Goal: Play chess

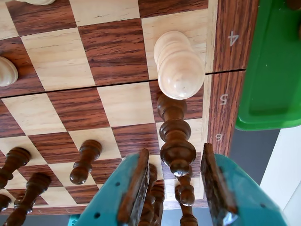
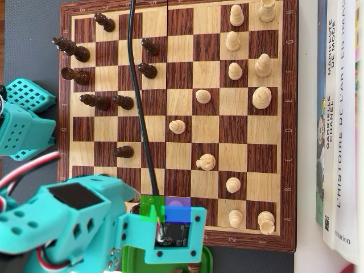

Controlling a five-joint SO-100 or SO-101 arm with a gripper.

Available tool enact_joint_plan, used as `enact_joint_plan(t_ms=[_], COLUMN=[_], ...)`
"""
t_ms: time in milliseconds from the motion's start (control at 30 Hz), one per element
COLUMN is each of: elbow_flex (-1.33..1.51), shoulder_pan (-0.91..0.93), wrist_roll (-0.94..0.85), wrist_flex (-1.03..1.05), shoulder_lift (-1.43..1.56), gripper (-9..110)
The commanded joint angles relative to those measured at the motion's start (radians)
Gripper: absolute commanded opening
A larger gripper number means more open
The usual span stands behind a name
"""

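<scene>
Gripper [image 1: 175, 188]: I see its 2 teal fingers [image 1: 129, 193] parted partway in the wrist view, wood-lined pads facing each other, gripping nothing.
Between the jaws: I see a dark turned piece [image 1: 176, 141] standing in the gap, touching neither pad as far as I can tell.
Just beyond it: a light pawn [image 1: 178, 66] stands straight ahead of the fingers, on the light square by the edge file, near the printed 4 and 5.
Left of the fingers: a dark pawn [image 1: 85, 161] stands apart from the left pad; further dark pieces [image 1: 14, 162] sit toward that same side.
Behind the dark piece: more dark pieces [image 1: 186, 193] crowd low between the pads, partly hidden.
Chessboard [image 2: 182, 74]: from overhead I see it lying flat ahead of the arm, dark pieces on the left half, light pieces [image 2: 261, 98] on the right.
Arm [image 2: 85, 222]: its teal body covers the board's near edge in the overhead view, hiding the fingers.
Green tray [image 1: 273, 70]: to the right of the fingers, off the board's rim.
Books [image 2: 338, 114]: far right of the board, overhead.
</scene>
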Motion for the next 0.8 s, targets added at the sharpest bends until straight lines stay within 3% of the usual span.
enact_joint_plan(t_ms=[0,767], elbow_flex=[-0.018,-0.012], shoulder_pan=[-0.003,0.002], wrist_roll=[-0.003,-0.003], wrist_flex=[-0.009,-0.035], shoulder_lift=[0.003,-0.040], gripper=[17,17])
